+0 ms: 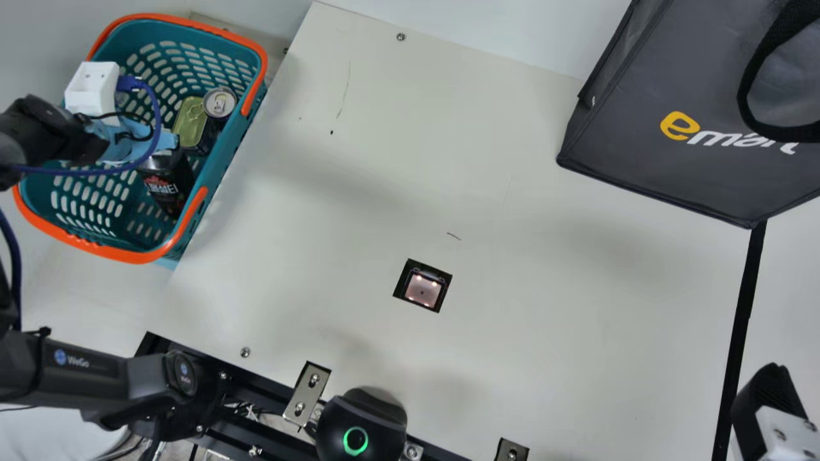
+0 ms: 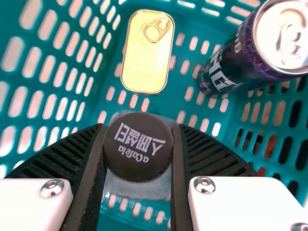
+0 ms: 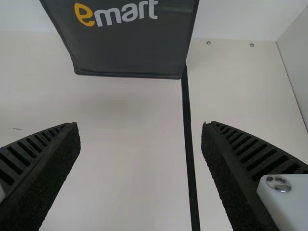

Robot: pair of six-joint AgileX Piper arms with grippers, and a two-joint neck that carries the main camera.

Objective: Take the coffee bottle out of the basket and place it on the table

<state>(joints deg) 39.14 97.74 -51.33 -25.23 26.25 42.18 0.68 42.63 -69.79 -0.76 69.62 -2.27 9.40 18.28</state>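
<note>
In the main view my left gripper (image 1: 131, 141) hangs over the green basket (image 1: 134, 257) at the far left, just above the dark coffee bottle (image 1: 168, 187), which stands tilted inside the basket walls. The left wrist view has my left gripper (image 2: 139, 139) shut on the bottle's round black cap (image 2: 138, 161), one finger against each side. Most of the bottle's body is hidden below the cap there. At the lower right of the main view is my right gripper (image 1: 769, 397). The right wrist view shows my right gripper (image 3: 139, 127) open, with nothing between its fingers.
Inside the basket, a gold tin (image 1: 190, 120) and a dark drink can (image 1: 219, 104) lie close to the bottle. A dark grey bag (image 1: 653, 163) stands at the back right of the table (image 1: 359, 211). A square scanner window (image 1: 423, 289) is set in the tabletop.
</note>
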